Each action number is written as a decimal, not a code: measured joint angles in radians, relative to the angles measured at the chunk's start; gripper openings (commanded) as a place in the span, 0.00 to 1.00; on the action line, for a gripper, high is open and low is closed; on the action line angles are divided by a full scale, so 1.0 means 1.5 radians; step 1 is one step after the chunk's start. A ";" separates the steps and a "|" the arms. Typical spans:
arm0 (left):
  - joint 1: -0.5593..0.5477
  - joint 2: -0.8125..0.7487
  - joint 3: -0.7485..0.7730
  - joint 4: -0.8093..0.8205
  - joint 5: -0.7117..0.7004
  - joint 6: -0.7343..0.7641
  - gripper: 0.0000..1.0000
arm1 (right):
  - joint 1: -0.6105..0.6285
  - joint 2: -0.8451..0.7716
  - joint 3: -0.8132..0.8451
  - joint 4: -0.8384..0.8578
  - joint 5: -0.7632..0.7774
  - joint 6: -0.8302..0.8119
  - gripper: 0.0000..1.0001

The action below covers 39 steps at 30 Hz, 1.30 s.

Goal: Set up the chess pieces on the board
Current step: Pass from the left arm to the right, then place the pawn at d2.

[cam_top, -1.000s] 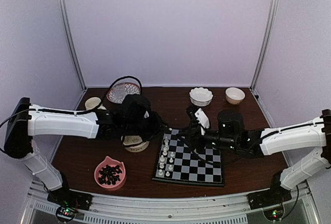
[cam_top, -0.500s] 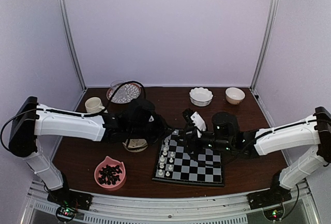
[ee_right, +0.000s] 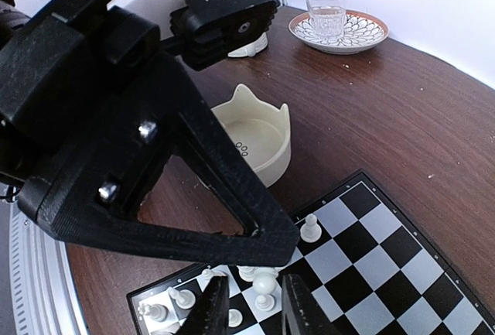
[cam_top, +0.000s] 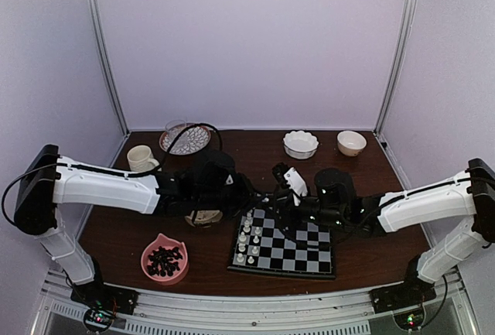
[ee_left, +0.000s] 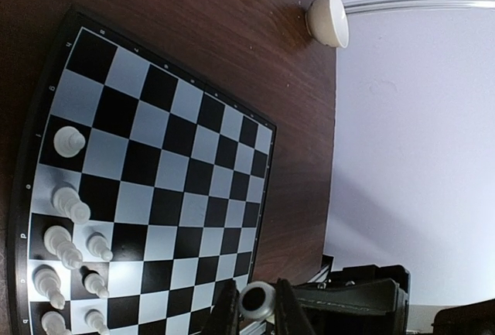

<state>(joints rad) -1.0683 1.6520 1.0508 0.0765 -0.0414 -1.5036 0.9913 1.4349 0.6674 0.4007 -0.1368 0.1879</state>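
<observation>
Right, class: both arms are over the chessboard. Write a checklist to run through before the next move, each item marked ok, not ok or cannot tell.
1. Left gripper grips its white piece: ok, fingers shut on it.
2. Right gripper grips the same piece: not ok, fingers parted either side of it, not yet clamped.
3. Placed pieces upright: ok.
4. Board lies flat: ok.
5. Room between the two arms: not ok, they crowd together over the board's far edge.
6. Square beneath the left gripper's piece free: cannot tell.
</observation>
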 measured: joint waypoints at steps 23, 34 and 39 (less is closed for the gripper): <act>-0.004 0.005 -0.002 -0.003 -0.009 0.001 0.50 | -0.007 0.000 0.001 -0.004 0.024 0.019 0.00; 0.122 -0.191 -0.009 -0.231 -0.055 0.180 0.60 | -0.016 0.035 0.183 -0.239 0.028 -0.001 0.00; 0.199 -0.250 -0.027 -0.298 -0.074 0.316 0.79 | -0.017 0.079 0.272 -0.362 0.017 -0.008 0.00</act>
<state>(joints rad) -0.7704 1.2766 1.0096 -0.3698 -0.1524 -1.0298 0.9661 1.5532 1.0760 -0.1421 -0.1116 0.1753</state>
